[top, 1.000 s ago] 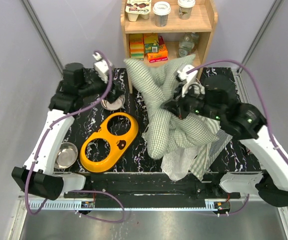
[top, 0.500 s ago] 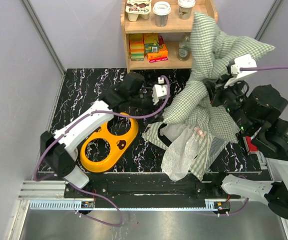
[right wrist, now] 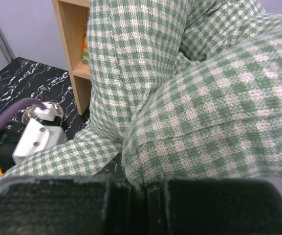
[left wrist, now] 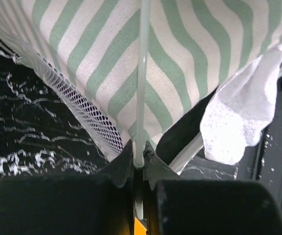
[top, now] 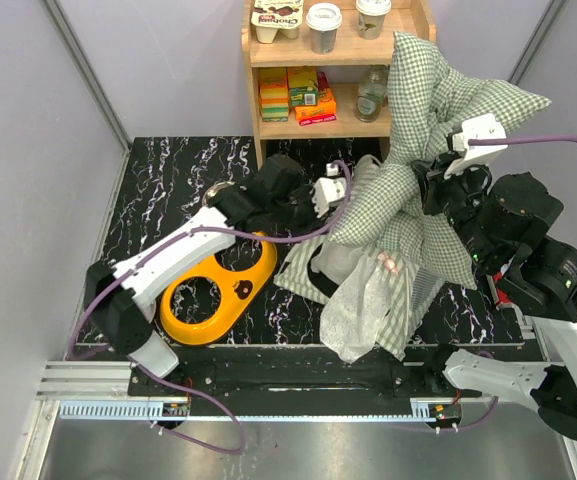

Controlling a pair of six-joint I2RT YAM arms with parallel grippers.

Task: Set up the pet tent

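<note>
Desk: black marbled top, shelf at the far edge.

Tent: crumpled heap right of desk centre, between the two arms. Mesh panel hangs toward the near edge and the dark underside shows at its left. Not stood up yet.

Checked padded fabric: bunched with the tent, lifted high at right, its top in front of the shelf. Can't tell if it is attached to the tent or a loose cushion.

Right pincer: pressed together on a fold of the checked fabric, held well above the desk.

Left pincer: well above the desk but lower than the right, at the tent's left side, pinching the end of a white pole.

Key relation: the pole's long axis runs straight out from the left pincer, in line with the fingers, across the striped fabric. The tent lies ahead and to the right of it. The left arm is nearer the pole and frame, the right has only cloth. Likely next move: pull the pole along its axis while the right lifts.
</note>
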